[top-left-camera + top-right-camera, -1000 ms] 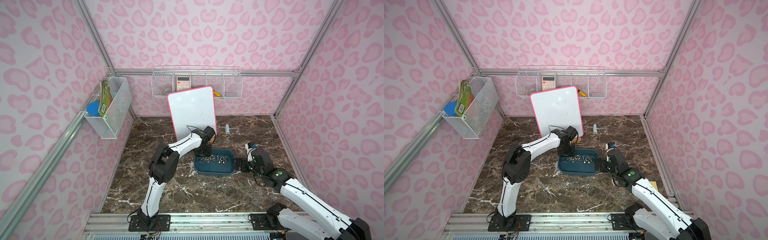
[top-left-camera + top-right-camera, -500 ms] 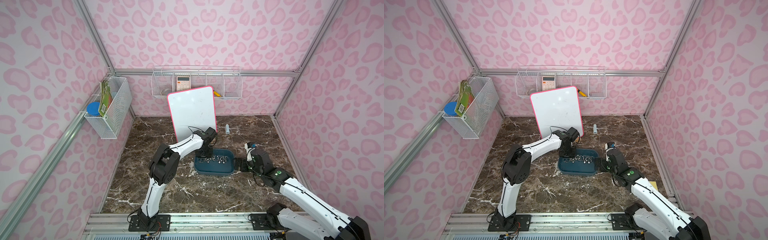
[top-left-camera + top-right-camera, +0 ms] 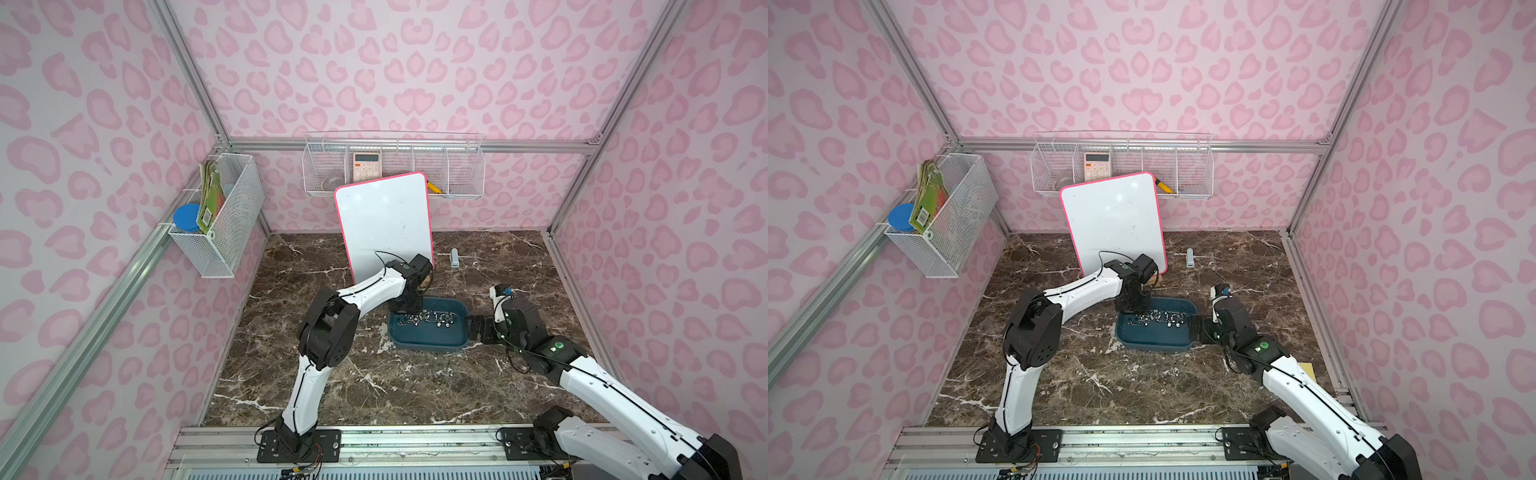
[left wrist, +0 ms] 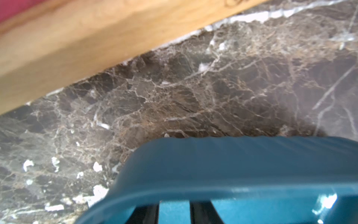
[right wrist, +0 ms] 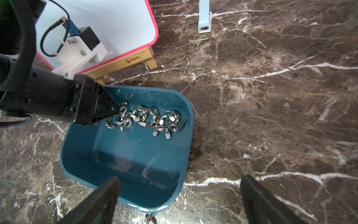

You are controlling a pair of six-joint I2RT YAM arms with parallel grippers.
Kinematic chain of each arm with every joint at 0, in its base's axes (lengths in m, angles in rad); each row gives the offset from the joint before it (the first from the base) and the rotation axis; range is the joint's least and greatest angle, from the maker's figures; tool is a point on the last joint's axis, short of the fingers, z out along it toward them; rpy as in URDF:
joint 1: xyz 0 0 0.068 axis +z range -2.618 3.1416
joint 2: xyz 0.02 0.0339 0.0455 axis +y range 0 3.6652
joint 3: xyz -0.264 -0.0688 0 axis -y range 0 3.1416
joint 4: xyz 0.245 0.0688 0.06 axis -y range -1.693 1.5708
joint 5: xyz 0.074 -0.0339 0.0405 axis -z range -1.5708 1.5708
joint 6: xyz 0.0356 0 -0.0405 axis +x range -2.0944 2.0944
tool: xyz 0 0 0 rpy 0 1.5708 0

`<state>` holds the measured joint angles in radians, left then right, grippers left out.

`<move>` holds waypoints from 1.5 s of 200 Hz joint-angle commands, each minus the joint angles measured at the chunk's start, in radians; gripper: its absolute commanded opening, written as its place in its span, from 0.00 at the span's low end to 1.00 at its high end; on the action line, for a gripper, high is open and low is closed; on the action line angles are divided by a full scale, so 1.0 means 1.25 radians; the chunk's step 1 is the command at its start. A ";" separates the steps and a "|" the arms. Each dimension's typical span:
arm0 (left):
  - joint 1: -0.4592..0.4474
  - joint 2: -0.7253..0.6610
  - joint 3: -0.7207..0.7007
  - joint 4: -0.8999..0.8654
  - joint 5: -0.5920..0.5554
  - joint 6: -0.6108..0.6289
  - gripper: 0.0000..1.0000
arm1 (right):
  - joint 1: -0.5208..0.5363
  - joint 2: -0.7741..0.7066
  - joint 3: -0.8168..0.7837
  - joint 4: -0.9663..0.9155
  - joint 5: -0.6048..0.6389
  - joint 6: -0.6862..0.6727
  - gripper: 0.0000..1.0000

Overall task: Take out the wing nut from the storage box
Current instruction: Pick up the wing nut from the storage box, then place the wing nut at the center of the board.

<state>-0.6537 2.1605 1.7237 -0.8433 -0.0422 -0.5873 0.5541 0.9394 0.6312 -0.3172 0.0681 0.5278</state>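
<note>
right wrist view: right gripper [image 5: 180, 179] is spread wide at the end of the storage box [image 5: 126, 164] nearest the right arm. one finger [image 5: 96, 203] is over the box's inside and the other over the marble table [image 5: 271, 97] outside it. it holds nothing. a small metal piece [image 5: 150, 218] lies on the marble just outside the box's wall, too small to identify.

the box sits flat on the table, right of centre in the top left view and about at the centre in the top right view. its near floor is bare. the wing nuts [image 5: 151, 120] lie in a loose, touching row along the far part of the floor.

left gripper [image 5: 116, 113] reaches down into the box, tips in the end of the row toward the left arm and touching the nuts. left wrist view shows two dark fingers with a narrow strip of blue floor between them. the tips are hidden behind the box's wall. whether they pinch a nut cannot be told.

just beyond the box stands a whiteboard [image 5: 106, 25] with a pink edge, tilted back on a wooden stand [image 5: 124, 62]. a pale blue object [image 5: 204, 21] lies farther back on the marble, apart from the board.

on the back wall hang wire baskets [image 3: 395, 166], one holding a calculator [image 3: 367, 165].
</note>
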 commanded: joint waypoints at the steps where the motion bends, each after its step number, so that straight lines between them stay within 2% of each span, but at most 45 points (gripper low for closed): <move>1: 0.000 0.008 0.002 -0.014 -0.008 0.017 0.27 | 0.000 0.000 -0.002 0.015 0.001 0.001 0.99; 38: 0.001 0.018 0.001 -0.008 -0.013 0.017 0.26 | 0.000 0.001 -0.001 0.017 -0.001 0.001 0.99; 50: 0.001 0.018 0.002 -0.003 -0.013 0.017 0.21 | 0.000 0.001 -0.001 0.018 -0.003 0.000 0.99; 79: 0.001 0.024 0.008 0.000 -0.008 0.018 0.20 | 0.000 0.004 0.000 0.018 -0.005 0.000 0.99; 91: 0.001 0.025 0.007 0.000 -0.009 0.016 0.09 | 0.000 0.003 0.000 0.017 -0.004 0.000 0.99; 104: -0.001 0.021 0.002 0.000 -0.013 0.013 0.08 | 0.000 0.002 0.001 0.018 -0.007 0.000 0.99; 118: -0.001 0.010 0.002 -0.002 -0.016 0.012 0.00 | 0.000 0.002 0.001 0.021 -0.010 0.000 0.99; 179: -0.017 -0.063 0.003 -0.034 -0.037 -0.009 0.00 | 0.000 0.028 0.003 0.051 -0.064 -0.005 0.99; 225: -0.056 -0.147 -0.042 -0.048 -0.046 -0.054 0.00 | 0.000 0.071 0.031 0.062 -0.104 -0.015 0.99; 272: -0.141 -0.222 -0.125 -0.046 -0.064 -0.163 0.00 | 0.001 0.045 0.029 0.039 -0.152 -0.041 0.99; 300: -0.205 -0.244 -0.165 -0.046 -0.070 -0.230 0.00 | 0.006 -0.002 0.007 0.011 -0.165 -0.013 0.99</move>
<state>-0.8642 1.8759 1.5455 -0.8803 -0.1104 -0.7769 0.5556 0.9771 0.6601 -0.2695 -0.1093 0.4942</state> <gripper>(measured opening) 0.090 0.990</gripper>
